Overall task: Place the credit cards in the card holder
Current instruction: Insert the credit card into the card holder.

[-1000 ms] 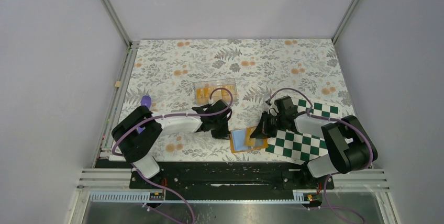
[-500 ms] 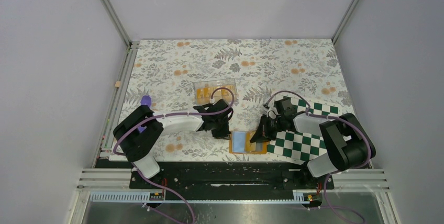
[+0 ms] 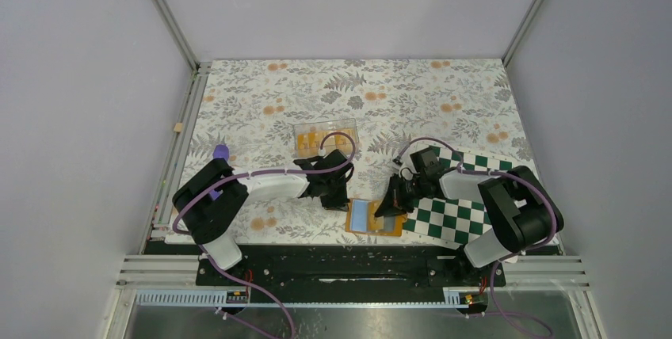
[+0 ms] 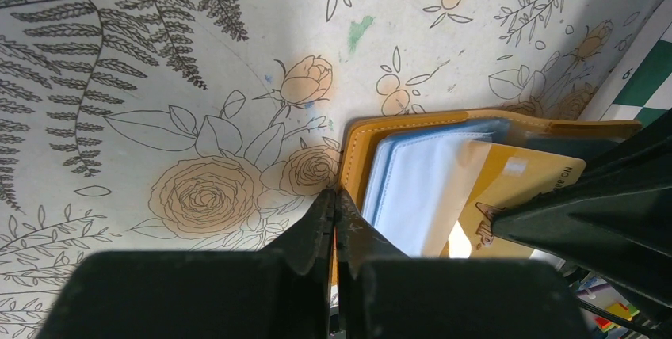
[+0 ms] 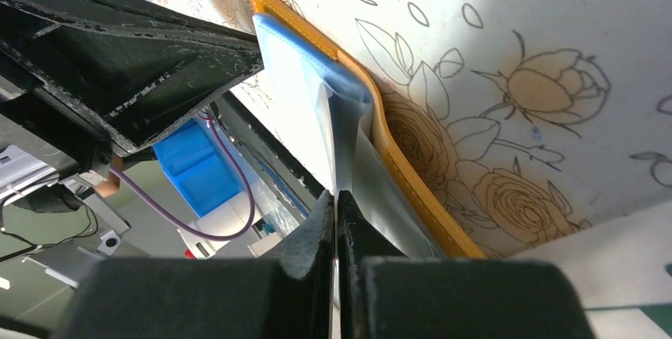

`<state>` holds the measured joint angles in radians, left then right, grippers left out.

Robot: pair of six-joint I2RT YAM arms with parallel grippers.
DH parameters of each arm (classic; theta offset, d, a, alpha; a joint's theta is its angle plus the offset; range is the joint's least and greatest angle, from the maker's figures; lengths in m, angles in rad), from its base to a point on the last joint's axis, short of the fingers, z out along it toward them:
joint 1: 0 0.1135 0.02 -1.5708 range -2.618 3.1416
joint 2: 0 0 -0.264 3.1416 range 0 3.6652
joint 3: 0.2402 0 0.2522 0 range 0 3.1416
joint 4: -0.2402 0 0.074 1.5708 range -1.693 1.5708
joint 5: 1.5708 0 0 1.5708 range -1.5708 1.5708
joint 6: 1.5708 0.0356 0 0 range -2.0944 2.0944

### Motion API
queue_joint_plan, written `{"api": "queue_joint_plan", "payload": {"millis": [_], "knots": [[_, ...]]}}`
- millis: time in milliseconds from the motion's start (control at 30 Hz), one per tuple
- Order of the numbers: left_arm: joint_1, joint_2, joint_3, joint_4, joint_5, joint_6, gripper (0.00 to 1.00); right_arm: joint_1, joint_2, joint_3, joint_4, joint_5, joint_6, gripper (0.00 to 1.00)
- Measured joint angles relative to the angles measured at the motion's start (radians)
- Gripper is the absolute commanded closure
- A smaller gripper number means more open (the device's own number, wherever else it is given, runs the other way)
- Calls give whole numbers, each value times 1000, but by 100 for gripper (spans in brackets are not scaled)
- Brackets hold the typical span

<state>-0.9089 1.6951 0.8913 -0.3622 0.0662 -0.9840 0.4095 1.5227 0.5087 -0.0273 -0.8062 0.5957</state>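
Card holder [image 3: 369, 218] open at near table [image 3: 444, 93] edge, rt jaws pinching card [image 4: 519, 184].

floral cloth [image 3: 444, 93] covers the whole surface | clear plastic box [image 3: 325, 123] mid-cloth | green-and-white chequered board [image 3: 444, 222] near right — askew | small purple thing [image 3: 221, 151] at left edge

Wallet [image 3: 366, 217] lay low in centre frame on the table [image 3: 444, 93], a card [image 4: 519, 184] partly in it, board [image 3: 460, 214] just right, box [image 3: 325, 138] with cards [image 3: 307, 144] above it.

Bright even light, soft shadows, left hand [image 4: 334, 200] in view
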Motion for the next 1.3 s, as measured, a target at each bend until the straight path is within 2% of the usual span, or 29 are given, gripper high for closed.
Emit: {"api": "queue_joint_plan", "payload": {"millis": [400, 600, 800, 1000, 1300], "knots": [[-1, 0, 0, 0, -1, 0, 100, 9, 34, -3, 64, -15, 38, 98], [-1, 0, 0, 0, -1, 0, 100, 10, 36, -1, 65, -8, 38, 89], [-1, 0, -2, 2, -1, -1, 100, 29, 76, 24, 57, 5, 36, 86], [-1, -7, -16, 18, -2, -10, 100, 83, 68, 91, -58, 97, 2, 63], [-1, -8, -16, 19, -2, -11, 100, 135, 27, 179, -219, 246, -27, 43]]}}
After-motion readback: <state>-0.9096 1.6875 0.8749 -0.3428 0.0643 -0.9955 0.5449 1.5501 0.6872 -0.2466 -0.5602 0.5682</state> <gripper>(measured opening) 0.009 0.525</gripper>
